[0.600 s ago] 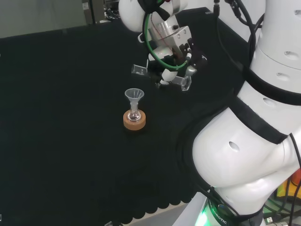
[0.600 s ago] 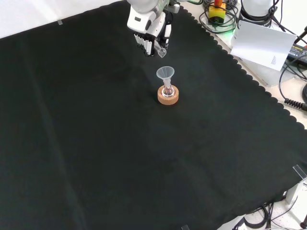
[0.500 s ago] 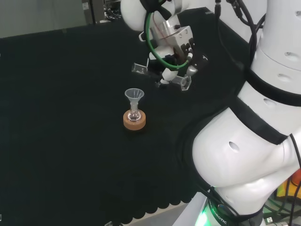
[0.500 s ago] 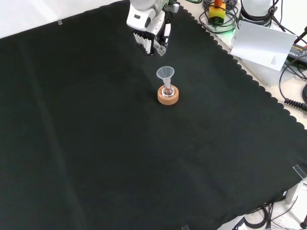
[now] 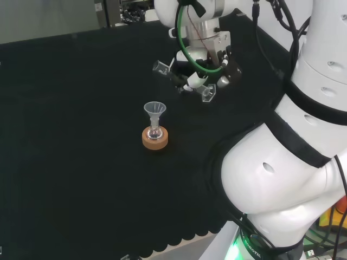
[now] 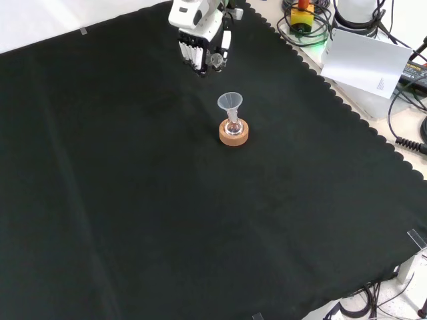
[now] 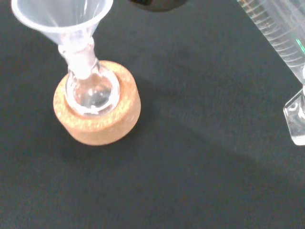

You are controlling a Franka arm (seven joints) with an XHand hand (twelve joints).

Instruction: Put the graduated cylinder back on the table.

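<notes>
Robot hand (image 5: 203,67) hangs above the black-cloth tabletop (image 5: 70,162), fingers curled round the clear glass graduated cylinder (image 5: 184,81). Cylinder lies tilted, near level, its base (image 5: 208,93) off the cloth. Beside it: small round glass flask (image 5: 155,132) with clear plastic funnel (image 5: 154,110) on cork ring stand (image 5: 155,138). By my reading, lowering, righting and release are all left to do.
</notes>
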